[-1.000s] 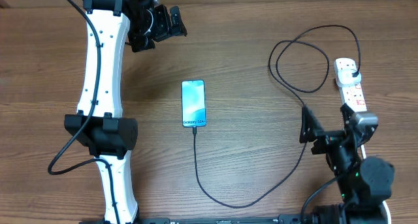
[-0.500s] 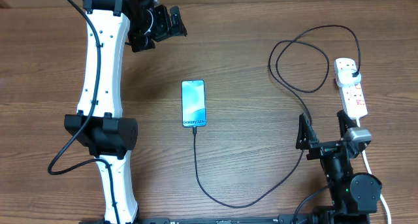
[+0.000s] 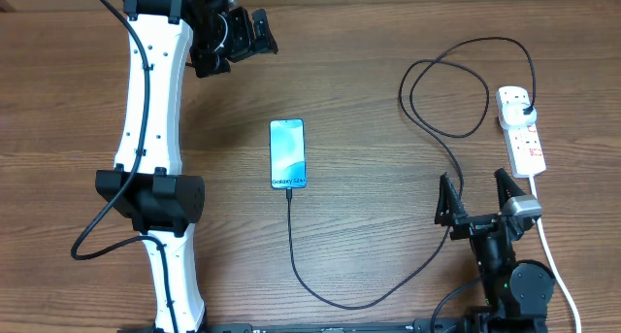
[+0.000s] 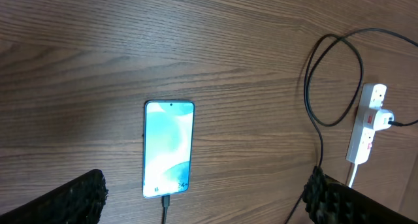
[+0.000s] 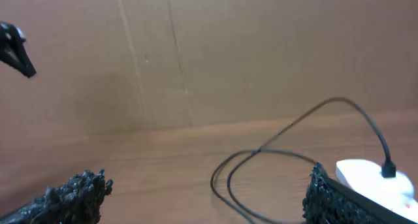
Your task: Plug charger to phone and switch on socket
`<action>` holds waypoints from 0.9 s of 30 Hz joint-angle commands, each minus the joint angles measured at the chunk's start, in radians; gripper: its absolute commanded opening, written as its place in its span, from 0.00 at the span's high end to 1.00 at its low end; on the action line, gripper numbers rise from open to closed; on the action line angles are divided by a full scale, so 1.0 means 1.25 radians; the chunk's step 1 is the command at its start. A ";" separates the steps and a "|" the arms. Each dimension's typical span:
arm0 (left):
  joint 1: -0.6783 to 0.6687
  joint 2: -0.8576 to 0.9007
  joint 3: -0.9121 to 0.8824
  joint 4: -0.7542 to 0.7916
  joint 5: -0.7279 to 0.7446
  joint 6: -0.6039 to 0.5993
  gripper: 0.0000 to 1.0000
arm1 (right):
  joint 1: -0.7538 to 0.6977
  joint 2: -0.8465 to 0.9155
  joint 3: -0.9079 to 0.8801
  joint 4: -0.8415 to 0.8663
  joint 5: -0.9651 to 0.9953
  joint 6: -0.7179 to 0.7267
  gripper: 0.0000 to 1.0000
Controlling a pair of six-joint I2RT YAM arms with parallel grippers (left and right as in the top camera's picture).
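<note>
The phone (image 3: 288, 154) lies flat mid-table with its screen lit; it also shows in the left wrist view (image 4: 168, 148). The thin black charger cable (image 3: 320, 292) runs from the phone's near end, loops right and back to the white plug (image 3: 525, 109) seated in the white socket strip (image 3: 521, 133). The cable tip sits in the phone's near end (image 4: 165, 202). My left gripper (image 3: 240, 40) is open and empty, high at the back left. My right gripper (image 3: 477, 192) is open and empty, near the front right, just short of the strip's near end.
The strip's thick white cord (image 3: 551, 255) runs toward the front right edge past my right arm. A cardboard wall (image 5: 196, 54) stands behind the table. The cable loop (image 5: 274, 175) lies ahead of the right gripper, with the strip (image 5: 375, 178) to its right.
My right gripper has come down a little and turned to face the back wall. The left arm, phone and cable have not moved.
</note>
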State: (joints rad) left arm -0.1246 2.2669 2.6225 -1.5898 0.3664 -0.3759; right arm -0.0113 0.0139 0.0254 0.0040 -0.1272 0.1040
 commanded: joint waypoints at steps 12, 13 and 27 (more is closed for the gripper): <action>-0.006 -0.005 0.009 0.001 0.009 -0.011 0.00 | 0.004 -0.009 -0.014 -0.060 -0.004 -0.001 0.00; -0.006 -0.005 0.009 0.001 0.009 -0.011 0.00 | 0.004 -0.009 -0.014 -0.061 -0.004 -0.001 0.00; -0.006 -0.005 0.009 0.001 0.009 -0.011 0.00 | 0.004 -0.009 -0.014 -0.060 -0.004 -0.001 0.00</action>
State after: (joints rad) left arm -0.1246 2.2669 2.6225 -1.5898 0.3664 -0.3759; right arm -0.0113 0.0128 0.0185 -0.0765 -0.1272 0.1043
